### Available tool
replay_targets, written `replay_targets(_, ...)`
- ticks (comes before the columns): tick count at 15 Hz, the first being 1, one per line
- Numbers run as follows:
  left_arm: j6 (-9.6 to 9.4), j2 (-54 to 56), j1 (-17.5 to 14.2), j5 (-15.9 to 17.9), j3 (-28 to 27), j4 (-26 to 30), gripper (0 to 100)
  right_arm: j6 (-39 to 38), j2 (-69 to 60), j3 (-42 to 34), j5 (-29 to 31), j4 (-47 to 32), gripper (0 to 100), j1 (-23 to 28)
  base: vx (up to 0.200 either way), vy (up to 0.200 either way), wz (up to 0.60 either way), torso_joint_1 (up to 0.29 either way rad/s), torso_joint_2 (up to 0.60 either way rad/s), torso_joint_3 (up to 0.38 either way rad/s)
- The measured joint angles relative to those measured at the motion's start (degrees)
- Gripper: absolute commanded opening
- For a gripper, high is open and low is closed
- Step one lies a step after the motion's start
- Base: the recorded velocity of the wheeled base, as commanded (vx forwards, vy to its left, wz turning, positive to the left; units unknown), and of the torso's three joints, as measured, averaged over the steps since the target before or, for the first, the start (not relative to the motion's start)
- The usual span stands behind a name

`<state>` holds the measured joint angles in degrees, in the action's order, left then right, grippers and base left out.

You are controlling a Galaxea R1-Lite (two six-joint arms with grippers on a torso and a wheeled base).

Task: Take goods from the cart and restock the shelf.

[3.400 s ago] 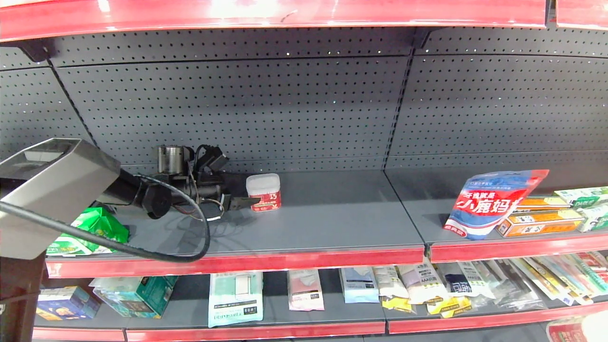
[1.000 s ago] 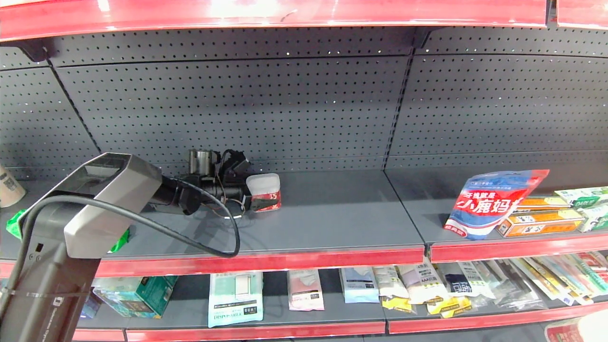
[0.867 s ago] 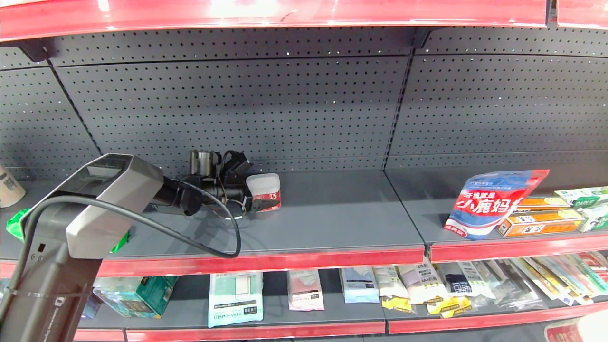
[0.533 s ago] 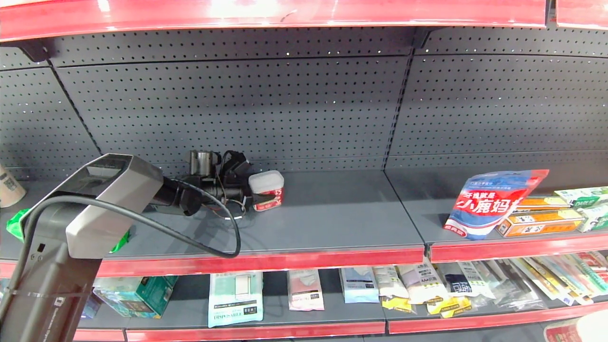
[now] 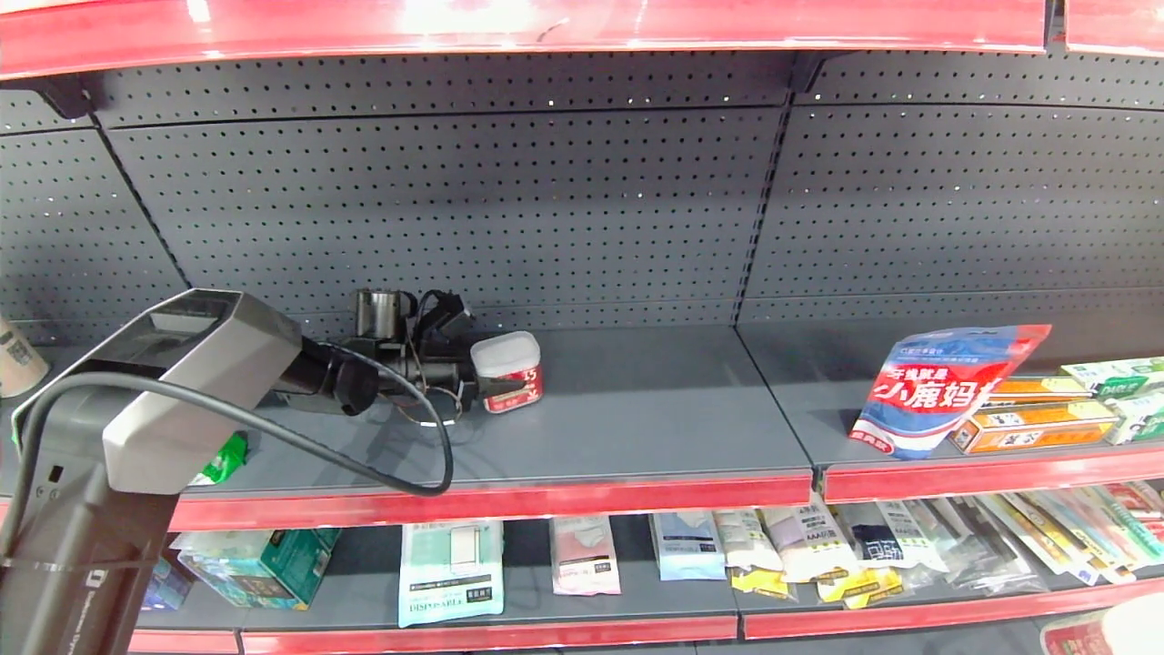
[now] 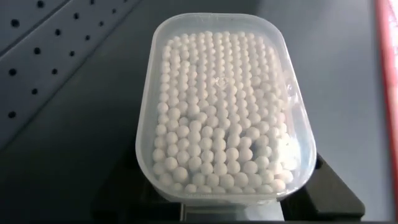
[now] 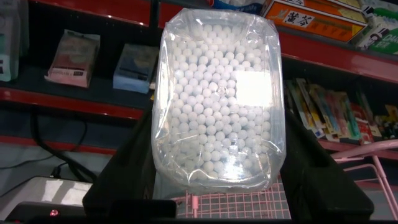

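A small cotton swab tub (image 5: 507,367) with a white lid and red label sits slightly tilted on the grey middle shelf (image 5: 627,418). My left gripper (image 5: 494,388) is shut on its lower part, reaching in from the left. The left wrist view looks down on this tub (image 6: 227,106), packed with white swab heads, with the gripper (image 6: 227,202) clamping its near end. My right gripper (image 7: 221,180) is shut on a second, plastic-wrapped swab tub (image 7: 217,99), held in front of the lower shelves. A corner of that second tub (image 5: 1114,628) shows at the bottom right of the head view.
A blue and red pouch (image 5: 937,387) leans on orange boxes (image 5: 1037,423) at the shelf's right. A green packet (image 5: 223,459) lies at the left behind my arm. Flat packets (image 5: 582,555) line the lower shelf. A pink cart grid (image 7: 249,202) shows under the right tub.
My left gripper advanced to the tub on the shelf and shut on it. The tub has tipped from upright to tilted, and the arm has drawn slightly left.
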<state>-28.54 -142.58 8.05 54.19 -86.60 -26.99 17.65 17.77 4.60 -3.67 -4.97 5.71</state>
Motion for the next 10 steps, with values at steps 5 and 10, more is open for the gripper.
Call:
replay_targets(5, -3.43, 6.91, -1.77, 5.21, 10.84, -0.27, 0, 0.0, 0.06, -0.02, -0.1, 0.0, 0, -0.06, 0.0, 0.0, 0.0, 0.0, 0.0, 0.0)
replay_targets(10, -11.73, 12.54, -3.8, 8.39, 20.7, -0.27, 0, 0.0, 0.09, -0.05, -0.12, -0.02, 0, -0.09, 0.0, 0.0, 0.0, 0.0, 0.0, 0.0)
